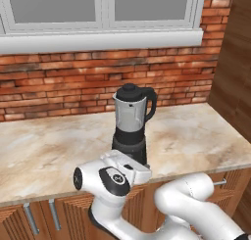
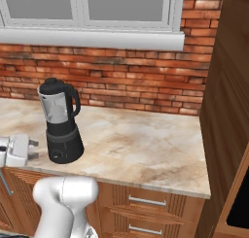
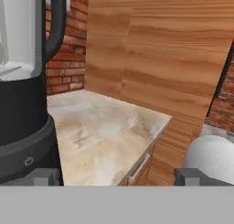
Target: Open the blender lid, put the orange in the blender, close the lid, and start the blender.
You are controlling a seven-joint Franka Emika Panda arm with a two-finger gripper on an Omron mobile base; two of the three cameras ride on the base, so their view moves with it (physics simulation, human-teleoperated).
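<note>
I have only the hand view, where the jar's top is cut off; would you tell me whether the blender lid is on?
Observer: Yes, the blender lid sits closed on the jar's rim.
Operator: Thank you. How high is the gripper compared with that lid?
Observer: Well below it. The gripper is level with the black base of the blender, beside it and not touching.

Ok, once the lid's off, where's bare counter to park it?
Bare counter runs from the blender right to the wooden side panel, and in the left base view left of the blender. It is tight only at the front edge, where the gripper sits beside the base.
</note>
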